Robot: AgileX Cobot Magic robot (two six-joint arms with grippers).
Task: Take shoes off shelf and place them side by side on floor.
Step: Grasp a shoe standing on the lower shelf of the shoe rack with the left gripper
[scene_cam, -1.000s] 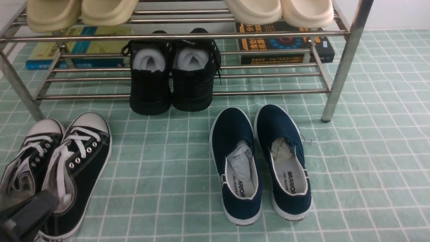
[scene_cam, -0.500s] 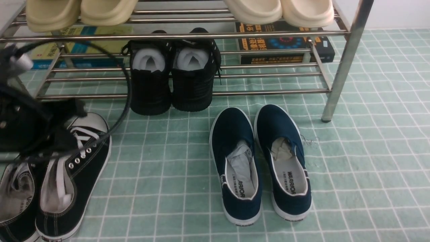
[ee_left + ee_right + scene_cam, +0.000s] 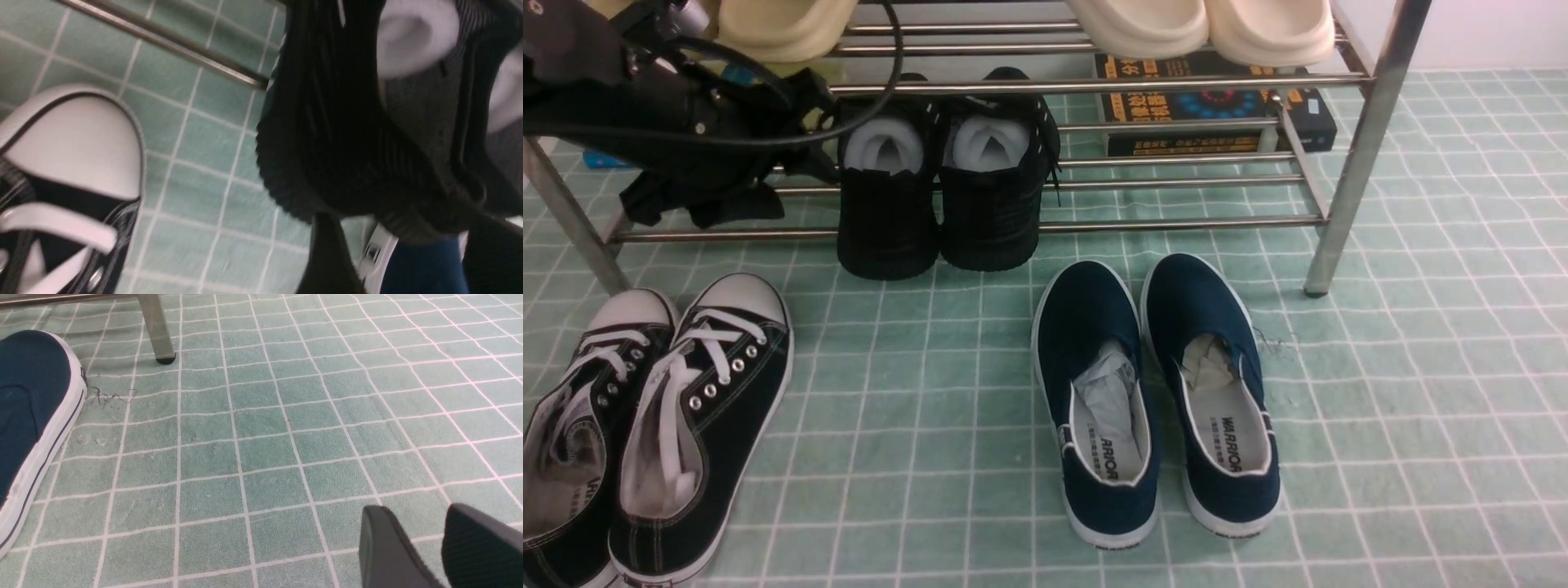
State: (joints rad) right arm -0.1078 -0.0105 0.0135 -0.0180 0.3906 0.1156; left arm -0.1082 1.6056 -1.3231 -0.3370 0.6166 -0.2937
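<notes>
The shoes (image 3: pixel 939 204) sit on the lower tier of the shelf (image 3: pixel 1176 222), heels overhanging its front edge. Left fingers (image 3: pixel 327 261) spread open beside them; right fingers (image 3: pixel 384 551) are apart and empty over the floor (image 3: pixel 265 416). The knit looks soft and light, so pinch a heel collar.

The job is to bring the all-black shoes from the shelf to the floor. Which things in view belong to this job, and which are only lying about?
Belong to the job: all-black knit sneakers; steel shelf; green floor.

Just lying about: black canvas sneakers with white toe caps; navy slip-ons; cream slippers on the top tier; book.
</notes>
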